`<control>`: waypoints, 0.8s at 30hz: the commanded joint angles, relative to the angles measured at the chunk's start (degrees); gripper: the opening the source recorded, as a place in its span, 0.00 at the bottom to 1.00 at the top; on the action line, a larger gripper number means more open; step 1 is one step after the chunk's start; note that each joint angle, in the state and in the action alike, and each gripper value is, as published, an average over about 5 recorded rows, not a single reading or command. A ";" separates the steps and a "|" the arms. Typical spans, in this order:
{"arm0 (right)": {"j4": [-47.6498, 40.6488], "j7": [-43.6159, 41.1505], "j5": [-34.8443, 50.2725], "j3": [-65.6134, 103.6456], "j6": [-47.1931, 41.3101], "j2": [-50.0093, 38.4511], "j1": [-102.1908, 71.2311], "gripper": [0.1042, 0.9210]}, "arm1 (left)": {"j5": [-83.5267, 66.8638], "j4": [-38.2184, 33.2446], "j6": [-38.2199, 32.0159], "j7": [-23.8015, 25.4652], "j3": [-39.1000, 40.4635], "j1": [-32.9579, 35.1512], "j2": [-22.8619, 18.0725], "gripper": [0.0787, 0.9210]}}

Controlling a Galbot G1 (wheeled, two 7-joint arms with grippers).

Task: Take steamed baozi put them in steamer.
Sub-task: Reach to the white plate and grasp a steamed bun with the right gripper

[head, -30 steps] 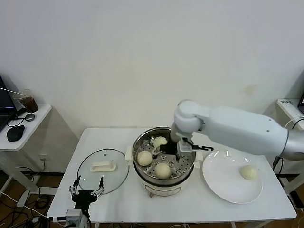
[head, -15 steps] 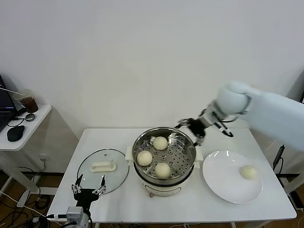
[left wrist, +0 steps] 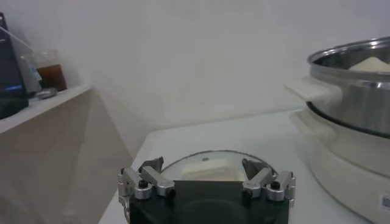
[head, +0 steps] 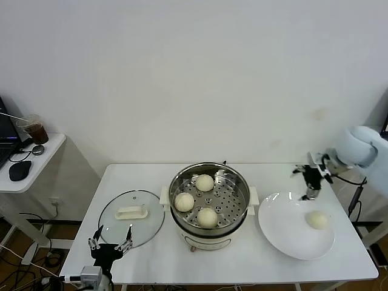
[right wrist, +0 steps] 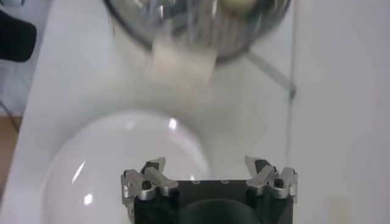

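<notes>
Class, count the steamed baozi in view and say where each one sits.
4: three baozi in the steamer, at the back, left and front; one on the white plate.

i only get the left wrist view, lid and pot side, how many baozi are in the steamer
Observer: Three baozi sit on the perforated tray inside the steamer.
Operator: any left outside
Observer: One baozi lies on the white plate, on the robot's right of the steamer.
Operator: where's the right gripper
Observer: The right gripper is in the air above the far edge of that plate, jaws open and empty.
Operator: and mine
Observer: The left gripper is open at the table's near edge, just in front of the glass lid, holding nothing.
</notes>
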 commanded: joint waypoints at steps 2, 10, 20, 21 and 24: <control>-8.24 -3.24 -17.14 20.19 2.37 -1.67 -22.87 0.88 | -0.03 0.14 0.14 -0.04 -0.15 0.33 -0.06 0.88; -11.91 -3.16 -20.52 21.51 5.93 1.21 -24.90 0.88 | 0.33 0.39 0.26 -0.10 0.05 0.36 -0.50 0.88; -13.99 -0.16 -20.66 20.30 6.09 5.12 -23.54 0.88 | 0.81 0.91 0.23 -0.13 0.42 0.26 -0.90 0.88; -14.04 -0.64 -20.75 20.01 6.06 5.33 -23.35 0.88 | 0.85 0.91 0.23 -0.12 0.44 0.27 -0.92 0.88; -14.54 -1.31 -21.10 19.24 6.19 5.79 -22.94 0.88 | 0.89 0.95 0.19 -0.07 0.41 0.30 -0.90 0.88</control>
